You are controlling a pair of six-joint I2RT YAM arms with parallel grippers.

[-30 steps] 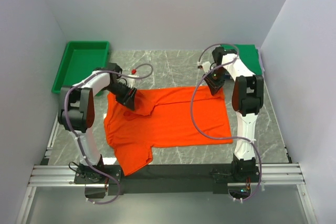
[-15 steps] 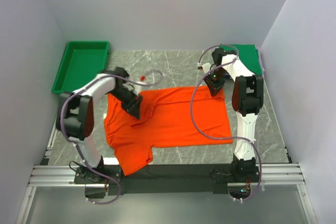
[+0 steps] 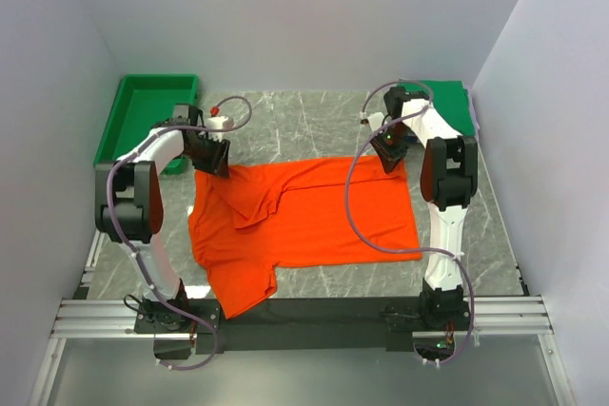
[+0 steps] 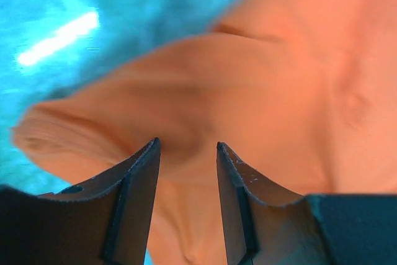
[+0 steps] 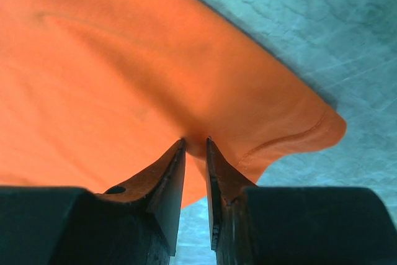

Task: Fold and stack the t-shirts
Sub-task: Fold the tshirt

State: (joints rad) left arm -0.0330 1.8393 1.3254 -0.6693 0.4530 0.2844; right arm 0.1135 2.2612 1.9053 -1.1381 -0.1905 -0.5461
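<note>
The orange-red t-shirt (image 3: pixel 314 216) lies spread flat on the marble table, and its far left sleeve is folded inward into a flap (image 3: pixel 255 199). My left gripper (image 3: pixel 211 153) is open over the shirt's far left corner. In the left wrist view (image 4: pixel 186 144) its jaws stand apart above the orange cloth (image 4: pixel 267 79). My right gripper (image 3: pixel 389 156) is shut on the shirt's far right corner. In the right wrist view (image 5: pixel 195 139) it pinches a ridge of the cloth (image 5: pixel 124 60). A green folded shirt (image 3: pixel 449 102) lies at the back right.
A rigid green tray (image 3: pixel 143 113) stands at the back left, just behind my left arm. Grey walls enclose the table on three sides. The shirt's near left sleeve (image 3: pixel 243 287) reaches the table's front edge by the rail.
My left gripper carried the far sleeve inward over the shirt, let it go, and pulled back to the shirt's far left corner. My right gripper has kept its hold and its place.
</note>
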